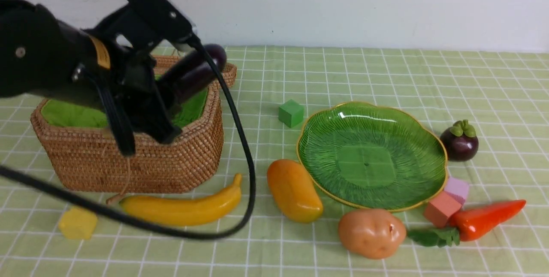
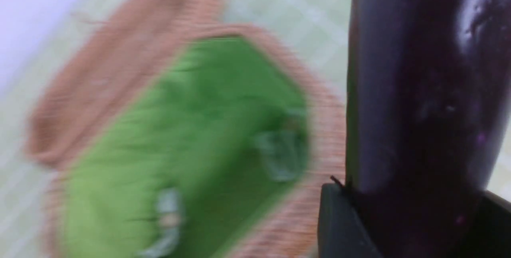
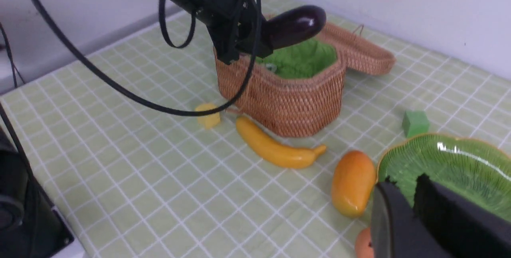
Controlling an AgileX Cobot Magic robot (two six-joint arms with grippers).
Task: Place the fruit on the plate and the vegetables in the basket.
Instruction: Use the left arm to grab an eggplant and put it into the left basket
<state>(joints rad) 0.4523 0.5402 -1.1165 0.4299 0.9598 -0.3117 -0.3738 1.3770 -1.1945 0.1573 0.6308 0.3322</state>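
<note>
My left gripper (image 1: 169,90) is shut on the long dark purple eggplant (image 1: 199,69) and holds it tilted over the open basket (image 1: 171,165), above its green lining. The left wrist view is blurred; the eggplant (image 2: 423,90) stands between the gripper's (image 2: 415,226) jaws over the basket (image 2: 183,142). The banana (image 1: 184,208) and mango (image 1: 294,191) lie in front of the basket. The green plate (image 1: 371,157) holds nothing. The mangosteen (image 1: 459,142), potato (image 1: 371,232) and carrot (image 1: 484,219) lie around it. My right gripper (image 3: 411,188) is partly open and empty, above the plate's (image 3: 451,162) near edge.
The basket's lid (image 1: 227,71) hangs open behind it. A green cube (image 1: 291,112), a yellow block (image 1: 78,223) and red (image 1: 441,208) and pink (image 1: 456,189) blocks lie on the checked cloth. The left arm's black cable (image 1: 246,152) loops over the banana.
</note>
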